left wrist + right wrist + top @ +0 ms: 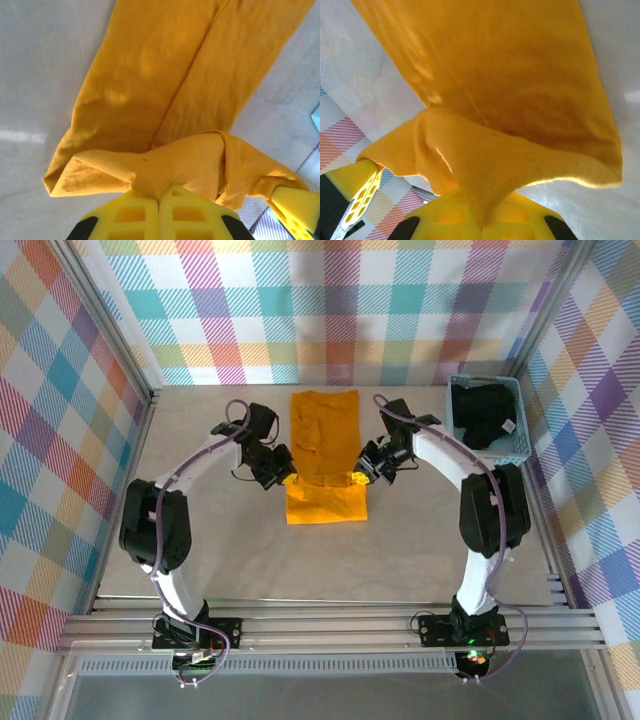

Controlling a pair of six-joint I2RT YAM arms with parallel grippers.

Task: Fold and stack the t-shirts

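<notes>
T-shirts, two, orange t-shirt clenched in left pincer and right pincer, black t-shirt in one basket

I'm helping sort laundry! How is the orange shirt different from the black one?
The orange shirt lies stretched out on the table; the black shirt is crumpled inside the blue basket. The left end effector and right end effector pinch the orange shirt; nothing touches the black shirt. Both are soft cloth.
</notes>
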